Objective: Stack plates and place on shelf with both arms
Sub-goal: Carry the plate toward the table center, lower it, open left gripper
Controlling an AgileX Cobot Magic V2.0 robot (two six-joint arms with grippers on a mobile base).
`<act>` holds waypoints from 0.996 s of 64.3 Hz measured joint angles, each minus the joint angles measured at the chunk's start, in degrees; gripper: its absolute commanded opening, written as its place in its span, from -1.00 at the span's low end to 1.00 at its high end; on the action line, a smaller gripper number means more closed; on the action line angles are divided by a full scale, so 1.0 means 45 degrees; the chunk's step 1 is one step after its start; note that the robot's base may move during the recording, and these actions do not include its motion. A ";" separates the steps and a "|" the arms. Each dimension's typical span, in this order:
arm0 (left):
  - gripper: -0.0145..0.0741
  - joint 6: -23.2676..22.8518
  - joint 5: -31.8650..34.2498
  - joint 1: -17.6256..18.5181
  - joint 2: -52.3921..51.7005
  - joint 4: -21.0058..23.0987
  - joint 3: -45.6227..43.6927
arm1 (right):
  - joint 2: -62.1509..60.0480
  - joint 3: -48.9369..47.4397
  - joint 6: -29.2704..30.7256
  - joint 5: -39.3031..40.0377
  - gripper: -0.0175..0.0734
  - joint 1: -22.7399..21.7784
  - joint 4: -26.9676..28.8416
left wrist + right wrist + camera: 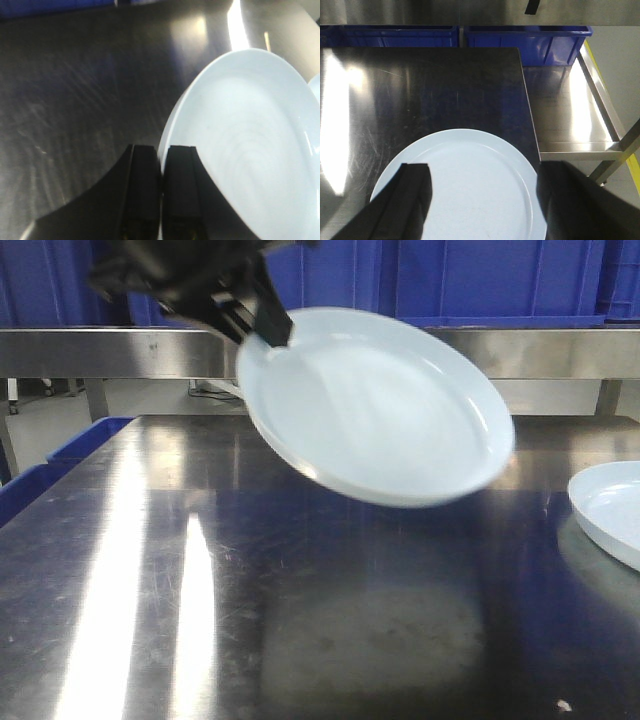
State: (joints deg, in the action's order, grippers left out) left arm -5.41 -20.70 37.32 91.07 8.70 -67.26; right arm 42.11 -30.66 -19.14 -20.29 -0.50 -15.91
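- Above the table (200, 590), my left claw (262, 328) grips one plate (375, 405) by its far-left rim.
- Its two black fingers (145, 200) are nearly together. Only the thin white rim sits between them, one finger on the plate's inner face and one on its underside.
- That plate hangs clear of the steel and tilts steeply, with its hollow facing the front camera and its low edge toward the right. The low edge is blurred.
- A dim shadow of the plate lies on the tabletop beneath it.
- Behind the plate runs the flat steel rail of the shelf (560, 350), with blue crates (480, 280) sitting on the tier above it.
- Off to the right, the second plate (610, 505) lies flat on the table, close to the right-hand edge and well apart from the lifted one.
- My right claw (482, 172) is spread wide over that second plate, with one finger toward each side of it, and holds nothing.
- I cannot tell whether those fingers touch the plate or hang just over it.
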 measured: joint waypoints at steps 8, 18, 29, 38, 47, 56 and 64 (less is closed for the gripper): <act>-0.45 0.0000 0.0329 0.0172 0.0746 0.0027 0.0000 | 0.0000 0.0000 0.0000 0.0000 0.59 0.0000 0.0000; -0.45 0.0000 0.0510 0.0190 0.1413 0.0027 0.0000 | 0.0000 0.0000 0.0000 0.0000 0.59 0.0000 0.0000; -0.45 0.0000 0.0691 0.0190 0.1803 0.0048 0.0000 | 0.0000 0.0000 0.0000 0.0000 0.59 0.0000 0.0000; -0.45 0.0000 0.0808 0.0190 0.2046 0.0072 0.0000 | 0.0000 0.0000 0.0000 0.0000 0.59 0.0000 0.0000; -0.45 0.0000 0.0872 0.0190 0.2182 0.0054 0.0000 | 0.0000 0.0000 0.0000 0.0000 0.59 0.0000 0.0000; -0.45 0.0000 0.1033 0.0190 0.2182 0.0054 0.0000 | 0.0000 0.0000 0.0000 0.0000 0.59 0.0000 0.0000; -0.45 0.0000 0.1125 0.0190 0.2368 0.0007 -0.0028 | 0.0000 0.0000 0.0000 0.0000 0.59 0.0000 0.0000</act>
State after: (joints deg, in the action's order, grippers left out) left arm -5.41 -15.64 38.17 101.72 8.73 -67.38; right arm 42.11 -30.66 -19.14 -20.29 -0.50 -15.91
